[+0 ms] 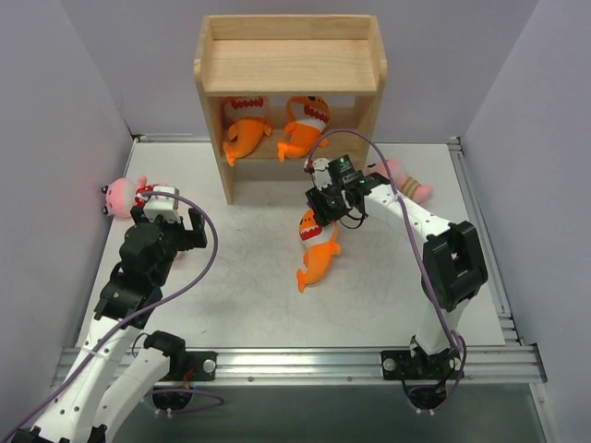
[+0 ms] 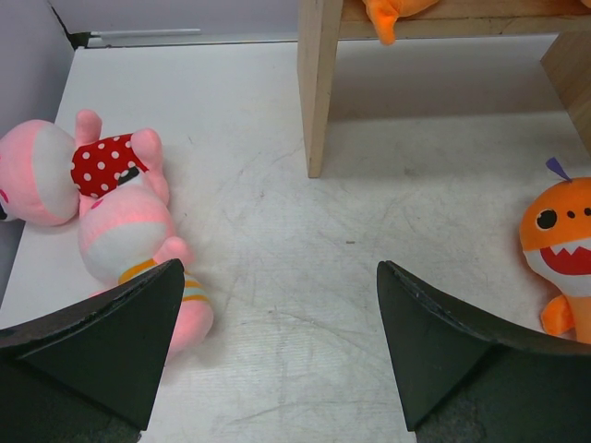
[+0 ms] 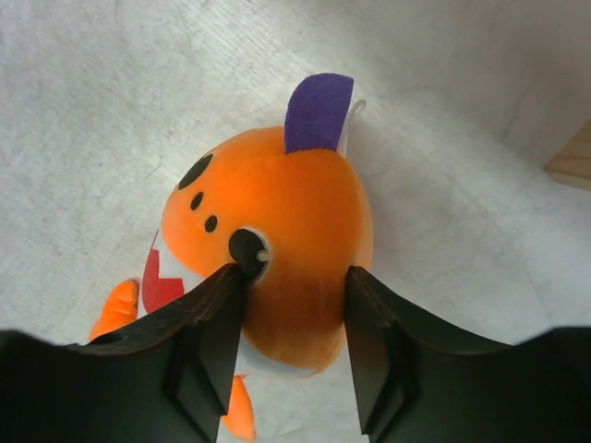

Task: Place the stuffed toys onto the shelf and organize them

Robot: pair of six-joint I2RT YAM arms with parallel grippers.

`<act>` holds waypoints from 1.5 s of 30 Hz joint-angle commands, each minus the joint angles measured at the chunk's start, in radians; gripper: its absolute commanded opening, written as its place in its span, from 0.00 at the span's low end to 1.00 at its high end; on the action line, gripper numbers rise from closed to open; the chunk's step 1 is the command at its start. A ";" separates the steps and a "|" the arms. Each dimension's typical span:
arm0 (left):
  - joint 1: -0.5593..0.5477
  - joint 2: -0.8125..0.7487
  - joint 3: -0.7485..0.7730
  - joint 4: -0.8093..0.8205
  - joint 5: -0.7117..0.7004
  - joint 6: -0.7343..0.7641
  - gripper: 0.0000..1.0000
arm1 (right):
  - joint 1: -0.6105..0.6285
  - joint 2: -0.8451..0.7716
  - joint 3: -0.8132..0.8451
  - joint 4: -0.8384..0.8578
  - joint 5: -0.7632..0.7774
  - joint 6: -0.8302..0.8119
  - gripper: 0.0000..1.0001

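No writing, brand, number or sign can be read in any of the three views. In the right wrist view, what looks like a small white tag [image 3: 355, 109] pokes out behind the purple fin [image 3: 319, 111] of the orange fish toy [image 3: 277, 231], but no print on it is legible.

**Three cams, one tabletop**

Top cam: high, behind near edge of table [image 1: 259, 305], looks down, far enough to take in all of it & the shelf [image 1: 291, 65]. Left wrist cam: low, faces fwd across table to shelf leg. Right wrist cam: straight down, v. close on orange fish toy [image 3: 277, 231], which all 3 views share.
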 commanded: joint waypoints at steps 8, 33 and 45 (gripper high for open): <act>0.008 -0.014 0.001 0.013 0.021 -0.001 0.93 | 0.042 -0.114 -0.040 0.094 0.221 0.030 0.54; 0.008 -0.080 -0.001 0.006 0.033 -0.018 0.93 | 0.139 -0.365 -0.226 0.783 0.638 0.521 0.68; -0.001 -0.116 -0.007 0.010 0.029 -0.023 0.93 | 0.101 -0.164 -0.088 0.945 0.744 0.596 0.71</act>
